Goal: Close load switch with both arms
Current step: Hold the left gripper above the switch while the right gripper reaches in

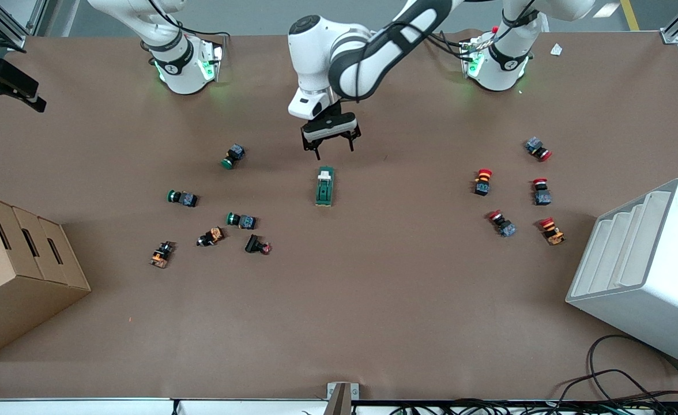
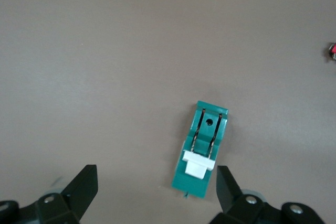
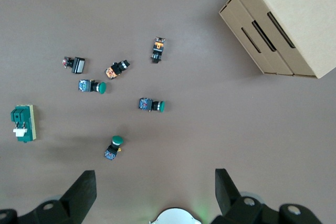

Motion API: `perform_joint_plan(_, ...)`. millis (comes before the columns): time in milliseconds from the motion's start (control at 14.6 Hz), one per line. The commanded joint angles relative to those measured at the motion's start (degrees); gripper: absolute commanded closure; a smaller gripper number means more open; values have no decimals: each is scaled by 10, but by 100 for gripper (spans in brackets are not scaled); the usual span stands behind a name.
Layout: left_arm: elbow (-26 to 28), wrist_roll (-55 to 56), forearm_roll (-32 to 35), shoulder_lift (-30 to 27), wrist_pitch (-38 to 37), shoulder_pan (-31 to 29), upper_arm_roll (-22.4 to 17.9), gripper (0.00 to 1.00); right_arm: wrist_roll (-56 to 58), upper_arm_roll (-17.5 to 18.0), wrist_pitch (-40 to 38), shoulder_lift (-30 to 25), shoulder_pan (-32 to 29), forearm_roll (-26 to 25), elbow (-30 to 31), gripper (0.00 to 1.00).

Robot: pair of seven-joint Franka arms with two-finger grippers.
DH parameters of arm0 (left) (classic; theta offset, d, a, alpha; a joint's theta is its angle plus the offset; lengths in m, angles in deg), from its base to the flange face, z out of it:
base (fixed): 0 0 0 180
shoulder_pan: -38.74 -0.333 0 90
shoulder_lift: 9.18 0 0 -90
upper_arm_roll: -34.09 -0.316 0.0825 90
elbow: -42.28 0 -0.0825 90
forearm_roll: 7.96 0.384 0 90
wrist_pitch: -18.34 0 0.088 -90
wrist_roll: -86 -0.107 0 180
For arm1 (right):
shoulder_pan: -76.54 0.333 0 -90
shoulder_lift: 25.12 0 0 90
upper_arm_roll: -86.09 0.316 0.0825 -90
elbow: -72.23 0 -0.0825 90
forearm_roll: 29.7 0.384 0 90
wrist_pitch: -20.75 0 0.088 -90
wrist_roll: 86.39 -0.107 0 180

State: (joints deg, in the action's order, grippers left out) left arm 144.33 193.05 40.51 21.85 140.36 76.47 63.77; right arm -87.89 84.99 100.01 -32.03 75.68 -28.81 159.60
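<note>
Load switch sitting mid-table, left gripper moving well above the table

The load switch (image 1: 324,186) lies flat on the table (image 1: 373,300) (white lever end toward the robot bases). The left gripper (image 1: 330,142) is moving over the table just past that end, fingers spread wide. The right gripper (image 3: 152,195) hangs up high by its base, fingers also apart.

The brown table (image 1: 339,311) carries the green load switch (image 1: 324,186) near its middle. 3 green-capped push-buttons (image 1: 234,156) lie toward the right arm's end, 5 red mushroom buttons (image 1: 482,181) toward the left arm's. A cardboard box (image 1: 19,271) and a white stepped bin (image 1: 647,265) sit at the 2 end edges.
</note>
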Motion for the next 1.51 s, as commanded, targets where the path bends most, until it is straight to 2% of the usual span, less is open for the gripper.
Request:
perform_joint_plan(0, 3, 89, 92, 31, 2, 25, -1, 0, 9, 8, 18, 2, -7, -3, -1, 0)
perform_joint_plan(205, 9, 156, 186, 63, 2, 45, -1, 1, -13, 11, 19, 21, 12, -3, 0, 0)
perform_joint_plan(616, 52, 288, 370, 91, -5, 66, -3, 1, -207, 12, 50, 89, 109, 6, 1, 0)
perform_joint_plan(753, 60, 315, 422, 106, -32, 68, -3, 1, -276, 13, 67, 106, 152, 9, 2, 0)
perform_joint_plan(958, 58, 330, 465, 124, -62, 80, -5, 2, -389, 13, 91, 129, 205, 63, 2, 0)
perform_joint_plan(1232, 57, 381, 548, 155, -101, 85, -5, 2, -449, 13, 149, 193, 248, 132, 3, 0)
perform_joint_plan(1437, 52, 384, 577, 176, -126, 88, -6, 2, -517, 13, 211, 237, 284, 141, 6, 0)
